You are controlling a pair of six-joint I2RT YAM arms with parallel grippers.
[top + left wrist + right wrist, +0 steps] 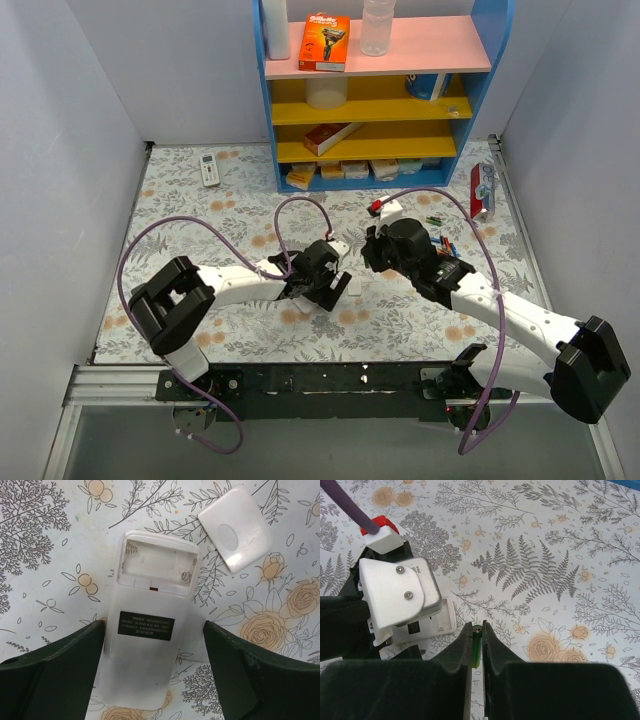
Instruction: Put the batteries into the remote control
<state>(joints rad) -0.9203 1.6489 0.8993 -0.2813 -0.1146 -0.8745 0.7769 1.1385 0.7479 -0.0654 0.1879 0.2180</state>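
The remote control [150, 645] lies back up on the flowered mat, its battery recess [157, 567] open and empty. Its detached white cover [235, 527] lies just beyond it to the right. My left gripper [154, 625] is open and straddles the remote's lower half. The left finger [65, 670] is at the remote's edge and the right finger [250, 675] stands a little off it. My right gripper [477, 627] is shut on a green battery [477, 647], held just right of the remote [435, 625]. In the top view both grippers [325, 288] [371, 252] meet mid-table, and more batteries [438, 226] lie behind the right arm.
A blue and yellow shelf [375, 100] with boxes stands at the back. Another white remote [209, 168] lies at the back left. A red packet [482, 188] lies at the right edge, and the small red and white cable plug and mount are part of the right gripper. Grey walls close both sides.
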